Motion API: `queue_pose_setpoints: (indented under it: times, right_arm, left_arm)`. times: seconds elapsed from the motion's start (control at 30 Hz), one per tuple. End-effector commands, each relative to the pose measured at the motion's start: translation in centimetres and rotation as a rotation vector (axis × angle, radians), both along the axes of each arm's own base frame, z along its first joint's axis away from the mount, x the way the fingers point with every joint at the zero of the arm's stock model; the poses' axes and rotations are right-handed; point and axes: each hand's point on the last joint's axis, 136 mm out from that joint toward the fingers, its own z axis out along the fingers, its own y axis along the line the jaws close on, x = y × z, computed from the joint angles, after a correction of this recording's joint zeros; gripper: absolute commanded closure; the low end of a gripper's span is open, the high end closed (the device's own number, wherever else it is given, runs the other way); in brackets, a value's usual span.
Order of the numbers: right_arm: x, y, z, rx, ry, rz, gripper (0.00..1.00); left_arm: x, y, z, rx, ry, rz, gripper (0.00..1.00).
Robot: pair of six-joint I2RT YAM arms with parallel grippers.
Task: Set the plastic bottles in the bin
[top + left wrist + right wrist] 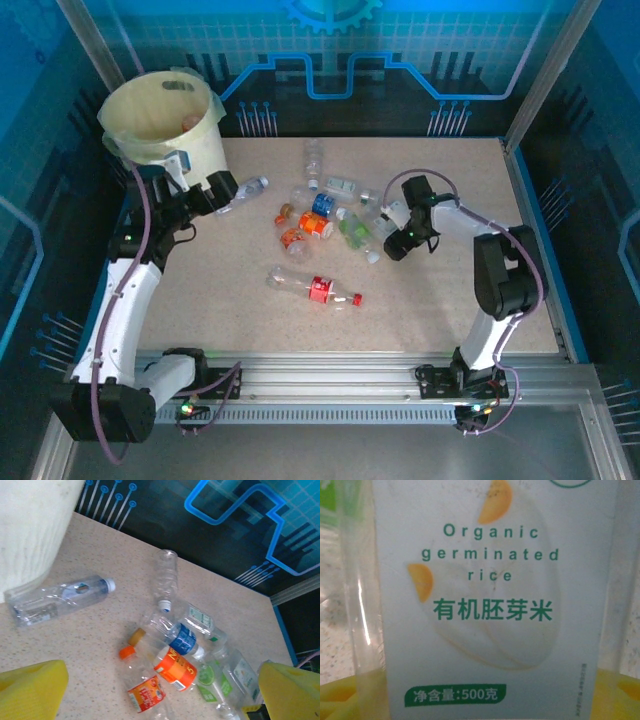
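The bin (160, 115) is a cream bucket with a pale bag liner at the far left corner; its wall (30, 525) shows close by in the left wrist view. My left gripper (222, 190) hangs just right of it, open (160, 700) and holding nothing, beside a clear white-capped bottle (60, 600). Several plastic bottles lie heaped mid-table: blue-labelled (182, 639), orange-labelled (175, 669), green-labelled (210, 680). A red-labelled bottle (318, 288) lies alone, nearer. My right gripper (398, 240) is down on the heap's right end, a white-labelled rice bottle (485, 580) between its yellow fingers (335, 697).
The speckled tabletop (300, 330) is walled by blue panels at the back (330, 90) and sides. A metal rail (330, 375) with both arm bases runs along the near edge. A frame post (545, 70) stands at the far right corner.
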Motion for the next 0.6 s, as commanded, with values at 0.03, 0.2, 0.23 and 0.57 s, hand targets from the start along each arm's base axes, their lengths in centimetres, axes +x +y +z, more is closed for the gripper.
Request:
queue_pose_setpoints:
  times: [0.03, 0.2, 0.23, 0.57]
  right_arm:
    - [-0.6, 0.0, 2.7, 0.035, -0.069, -0.101, 0.33]
    - [-2.5, 0.5, 4.6, 0.101, -0.128, -0.211, 0.36]
    - [-2.8, 0.7, 4.9, 0.120, -0.136, -0.227, 0.37]
    - [-5.7, 7.9, 10.4, 0.404, -0.241, -0.139, 0.41]
  left_arm:
    - [0.0, -3.2, -0.2, -0.092, -0.008, -0.122, 0.01]
    - [0.2, -6.2, -1.0, -0.117, 0.015, -0.202, 0.01]
    - [0.3, -6.6, -1.2, -0.122, 0.020, -0.209, 0.01]
    - [0.7, -12.8, -3.3, -0.184, 0.027, -0.318, 0.01]
